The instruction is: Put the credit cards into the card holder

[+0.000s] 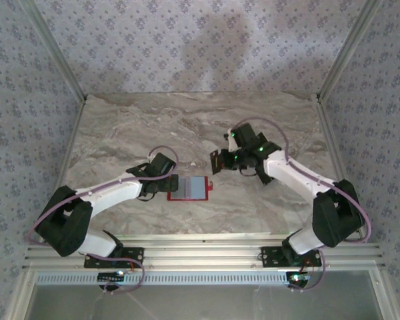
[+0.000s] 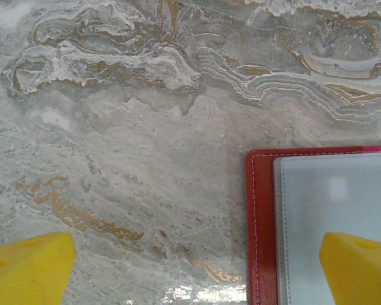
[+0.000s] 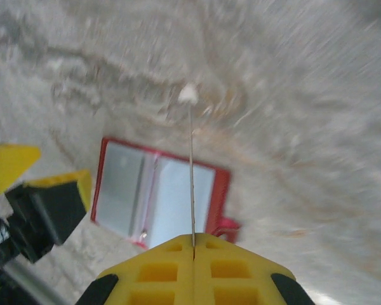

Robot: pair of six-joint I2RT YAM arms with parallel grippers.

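My right end effector (image 3: 193, 243) pinches a credit card (image 3: 192, 178) edge-on, left end effector (image 2: 193, 270) spread over the card holder (image 3: 168, 203), which a snag could skid.

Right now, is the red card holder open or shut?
Open: the flat red folding card holder lies spread, grey inner pockets facing up.

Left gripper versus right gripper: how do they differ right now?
The left gripper stands wide open and empty; the right gripper is shut on a credit card, seen edge-on. The left gripper sits at the left edge of the open card holder, one finger over its grey page; the right gripper hangs apart from the holder, off its tab side. Both have yellow fingers and face the holder.
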